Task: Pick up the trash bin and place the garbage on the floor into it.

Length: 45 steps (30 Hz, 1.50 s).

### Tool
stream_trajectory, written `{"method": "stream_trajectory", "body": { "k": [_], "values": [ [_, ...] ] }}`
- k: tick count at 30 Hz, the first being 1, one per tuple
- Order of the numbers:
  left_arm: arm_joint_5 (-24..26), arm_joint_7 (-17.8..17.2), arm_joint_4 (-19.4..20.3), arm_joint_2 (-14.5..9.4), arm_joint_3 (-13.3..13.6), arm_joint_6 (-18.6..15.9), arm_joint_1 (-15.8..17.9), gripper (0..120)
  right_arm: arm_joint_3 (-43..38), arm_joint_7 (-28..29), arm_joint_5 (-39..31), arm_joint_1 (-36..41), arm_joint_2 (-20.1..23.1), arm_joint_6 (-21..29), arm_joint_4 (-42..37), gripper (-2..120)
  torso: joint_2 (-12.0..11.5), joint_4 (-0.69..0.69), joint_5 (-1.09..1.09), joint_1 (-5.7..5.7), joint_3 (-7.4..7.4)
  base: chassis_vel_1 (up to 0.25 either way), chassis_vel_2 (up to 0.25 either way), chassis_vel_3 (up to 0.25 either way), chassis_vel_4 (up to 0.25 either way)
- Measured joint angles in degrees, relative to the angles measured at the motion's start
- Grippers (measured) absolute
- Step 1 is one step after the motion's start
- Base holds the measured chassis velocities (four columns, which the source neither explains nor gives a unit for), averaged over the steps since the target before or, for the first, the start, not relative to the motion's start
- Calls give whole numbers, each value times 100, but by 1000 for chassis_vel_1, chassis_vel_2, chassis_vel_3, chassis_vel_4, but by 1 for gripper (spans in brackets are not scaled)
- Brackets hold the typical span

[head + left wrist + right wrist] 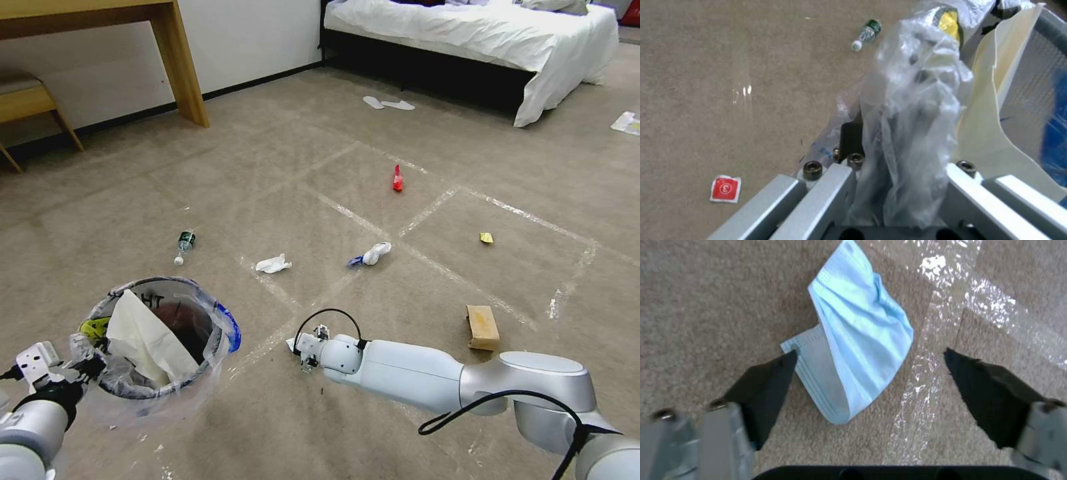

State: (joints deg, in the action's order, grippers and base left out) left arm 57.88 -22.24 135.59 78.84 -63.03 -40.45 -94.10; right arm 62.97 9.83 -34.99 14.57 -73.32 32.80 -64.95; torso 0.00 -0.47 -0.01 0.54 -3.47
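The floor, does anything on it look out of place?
Yes. Litter lies scattered on the carpet: a plastic bottle on its side, a crumpled tissue, a brown box, a red wrapper. A blue mask lies crumpled between the right gripper's open fingers.

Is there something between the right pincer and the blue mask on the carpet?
Nothing visible. The right pincer is open directly over the blue mask, one finger at the mask's edge and the other on the far side. Only carpet and shiny floor tape lie beside it.
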Motion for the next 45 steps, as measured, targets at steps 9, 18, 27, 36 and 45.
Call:
{"method": "stream_trajectory", "body": {
  "k": [9,18,27,36,45],
  "values": [
    [-4,0,1,1,2,15,6,2,-5,1,-7,109,-59,-92,176,57,0,0,0,0,0,0,0,0,0],
    [-2,2,6,0,3,39,-1,2,-11,10,3,287,-91,-221,364,22,0,0,0,0,0,0,0,0,0],
    [-11,11,10,36,53,47,5,2,-22,115,16,352,-130,-452,517,0,0,0,0,0,0,0,0,0,0],
    [-20,11,20,45,49,51,-6,2,-148,335,-198,360,-88,-525,321,0,0,0,0,0,0,0,0,0,0],
    [-18,-17,-14,-17,57,44,9,2,-438,633,-681,200,522,-454,-799,0,0,0,1,0,0,0,0,0,0]
  ]
}}
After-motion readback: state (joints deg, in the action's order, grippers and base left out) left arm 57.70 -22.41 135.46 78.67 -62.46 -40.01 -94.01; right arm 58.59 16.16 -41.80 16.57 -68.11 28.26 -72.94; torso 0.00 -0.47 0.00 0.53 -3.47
